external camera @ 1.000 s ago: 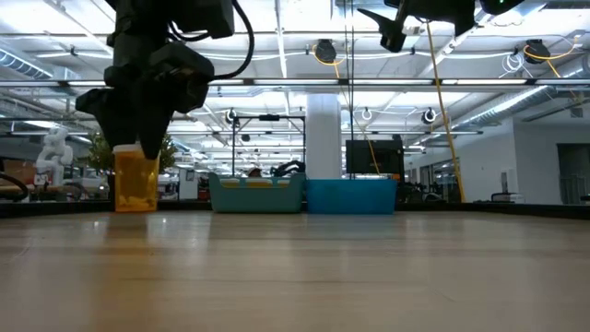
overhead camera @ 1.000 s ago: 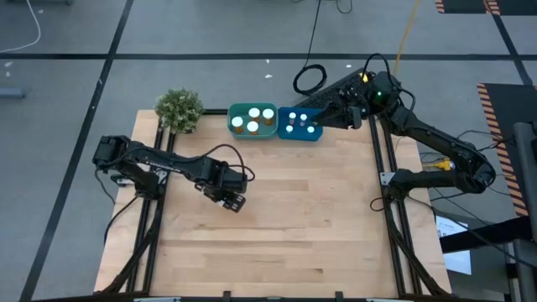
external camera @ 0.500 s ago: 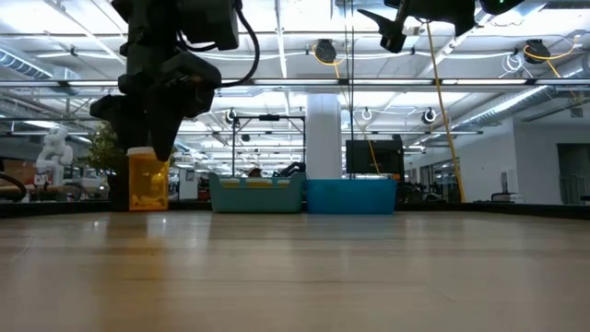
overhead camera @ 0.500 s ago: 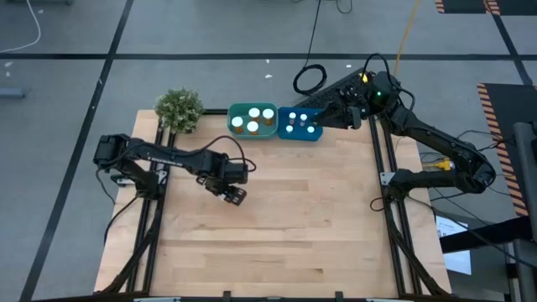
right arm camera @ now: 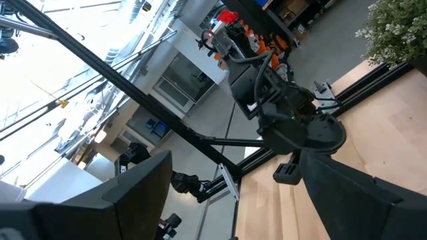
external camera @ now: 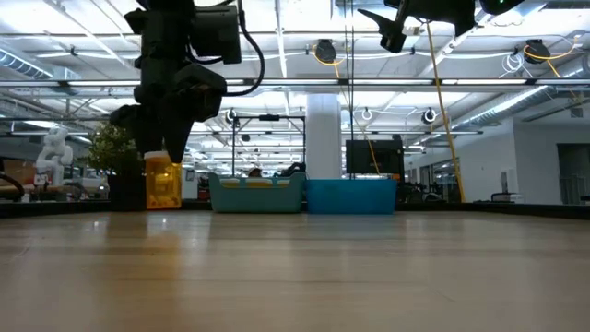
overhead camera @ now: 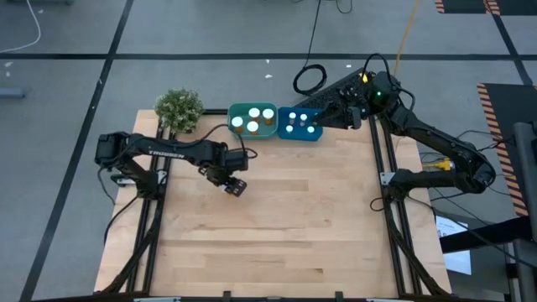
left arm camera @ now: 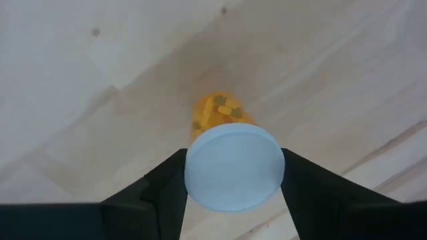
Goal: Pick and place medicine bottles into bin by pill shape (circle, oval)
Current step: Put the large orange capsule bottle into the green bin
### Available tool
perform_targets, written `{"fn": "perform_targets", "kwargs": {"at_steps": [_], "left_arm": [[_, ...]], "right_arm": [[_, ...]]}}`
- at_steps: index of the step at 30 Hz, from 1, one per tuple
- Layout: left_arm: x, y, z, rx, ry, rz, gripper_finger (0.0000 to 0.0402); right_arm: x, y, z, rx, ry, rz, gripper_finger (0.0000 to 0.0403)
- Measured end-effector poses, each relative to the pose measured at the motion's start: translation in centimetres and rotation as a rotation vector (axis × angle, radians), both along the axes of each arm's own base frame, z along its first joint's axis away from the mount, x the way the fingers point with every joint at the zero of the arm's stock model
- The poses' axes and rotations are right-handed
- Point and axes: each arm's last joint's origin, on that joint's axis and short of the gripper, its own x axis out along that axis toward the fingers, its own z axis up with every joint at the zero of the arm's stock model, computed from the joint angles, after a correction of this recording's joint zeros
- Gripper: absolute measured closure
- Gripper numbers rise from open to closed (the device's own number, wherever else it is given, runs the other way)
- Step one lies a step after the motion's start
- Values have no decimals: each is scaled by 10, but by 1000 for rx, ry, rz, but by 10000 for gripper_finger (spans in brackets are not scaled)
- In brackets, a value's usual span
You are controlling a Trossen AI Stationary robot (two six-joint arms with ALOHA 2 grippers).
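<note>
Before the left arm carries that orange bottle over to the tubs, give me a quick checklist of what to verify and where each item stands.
1. Grip: left gripper has its fingers on both sides of the white cap of the translucent orange medicine bottle: ok.
2. Bottle upright: hangs vertical in the low view: ok.
3. Pill shape: yellow pills show through the wall, shape unclear: cannot tell.
4. Room in the bins: green round-cornered tub and blue tub both already hold white-capped bottles; free space: cannot tell.
5. Right gripper parked beside the blue tub, close to the drop zone: not ok.
</note>
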Motion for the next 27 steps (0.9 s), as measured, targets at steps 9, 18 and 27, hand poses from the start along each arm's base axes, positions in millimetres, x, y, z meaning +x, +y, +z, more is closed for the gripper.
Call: {"fn": "perform_targets", "kwargs": {"at_steps": [9, 18, 27], "left_arm": [[-1, 31, 8, 31, -37, -55, 185], [6, 70, 60, 141, -157, -120, 179], [-1, 116, 119, 304, -286, -109, 195]], "right_arm": [[0, 0, -1, 11, 12, -2, 83], [0, -1, -4, 10, 32, -30, 83], [1, -2, -4, 7, 31, -58, 83]]}}
